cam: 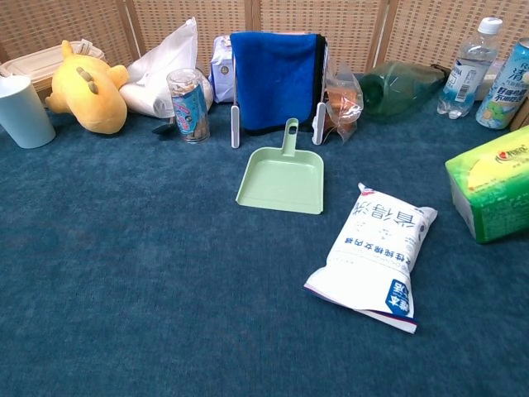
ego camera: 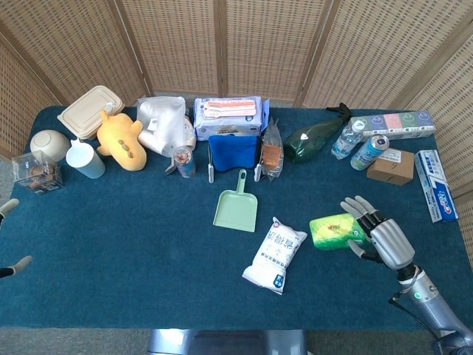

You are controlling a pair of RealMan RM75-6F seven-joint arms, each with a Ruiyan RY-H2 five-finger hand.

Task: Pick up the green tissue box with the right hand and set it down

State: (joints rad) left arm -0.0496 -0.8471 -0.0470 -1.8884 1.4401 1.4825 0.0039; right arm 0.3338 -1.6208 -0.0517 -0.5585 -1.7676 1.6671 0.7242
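Now, taking the box as landmark and going near to far:

Right hand (ego camera: pixel 380 237): just right of the box, fingers spread and uncurled, gripping nothing; fingertips (ego camera: pixel 353 205) look to be touching or just beside its right end, I cannot tell which. It does not show in the chest view.

Box (ego camera: pixel 336 230): the green tissue box sits flat on the blue cloth, upright and level in the chest view (cam: pixel 491 193), so the set-down looks done.

Risk, drag: if a finger is caught on the box's right end when the hand pulls away, the box could slide or tip, since it looks light.

Bag (ego camera: pixel 275 254): white pack lying just left of the box, apart from it. A shove leftward from the hand would push the box into it.

Left hand (ego camera: pixel 7 235): well left of the box at the table edge; only pale tips show, spread apart, so it is open.

Dustpan (ego camera: pixel 236 205): left of and behind the box, well apart; little risk.

Can (ego camera: pixel 369 152) and bottle (ego camera: pixel 346 139): behind the box, standing upright. A high, wide arm swing backward could topple them.

Carton (ego camera: pixel 391 166): behind and right of the box, beside the can; same sweep hazard.
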